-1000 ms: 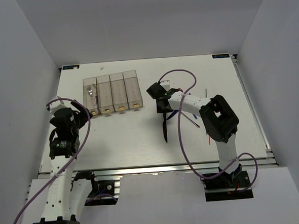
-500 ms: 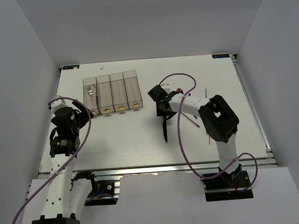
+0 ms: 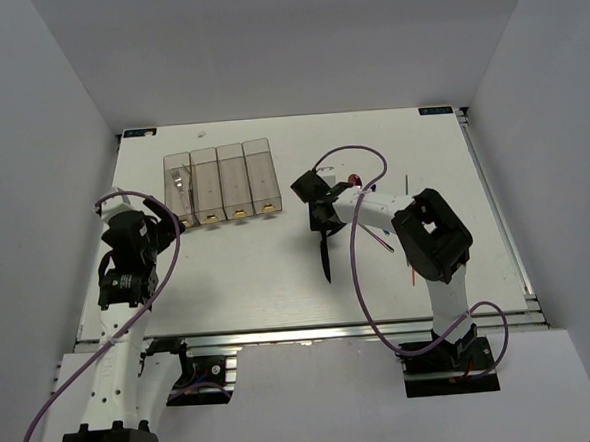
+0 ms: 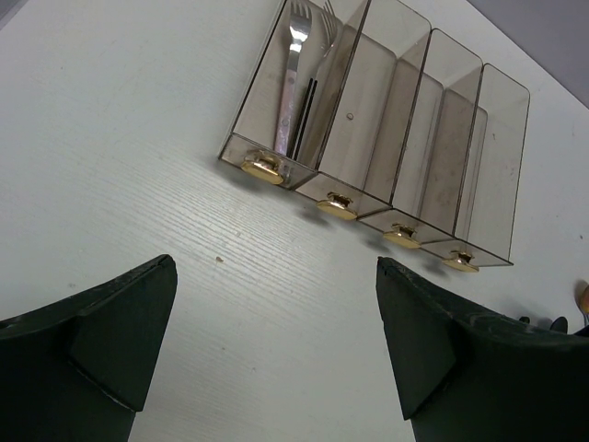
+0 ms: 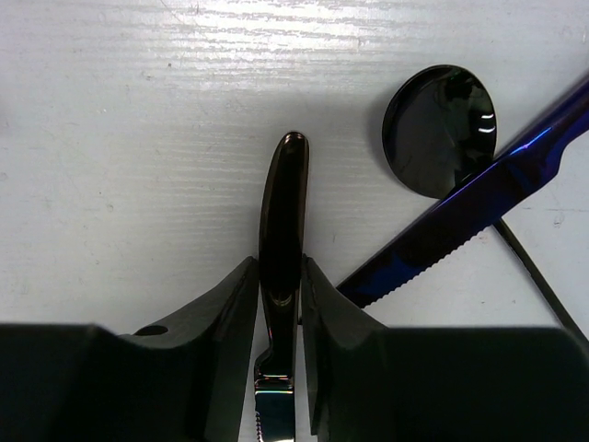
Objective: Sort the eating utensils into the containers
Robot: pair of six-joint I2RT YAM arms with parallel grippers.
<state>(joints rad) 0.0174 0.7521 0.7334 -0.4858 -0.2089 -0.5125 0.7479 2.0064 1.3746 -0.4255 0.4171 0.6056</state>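
In the right wrist view the black knife (image 5: 283,203) lies on the white table, its dark handle pinched between both fingers of my right gripper (image 5: 279,267). Its serrated blade runs back under the wrist. From above, this knife (image 3: 324,254) points toward the near edge, below the right gripper (image 3: 320,214). Right of the handle lie the blue knife (image 5: 479,207) and the dark spoon (image 5: 440,129). The containers (image 3: 222,180) stand at the back left, with two silver forks (image 4: 293,83) in the leftmost bin. My left gripper (image 4: 276,267) hangs open over bare table in front of them.
Thin orange chopsticks (image 3: 410,269) lie beside the right arm's elbow. A purple cable (image 3: 364,277) loops over the table by the right arm. The table's raised edges frame the work area, with grey walls on both sides.
The right gripper's fingers have drawn in against the black knife's handle after settling slightly lower over it. The left arm has barely shifted.
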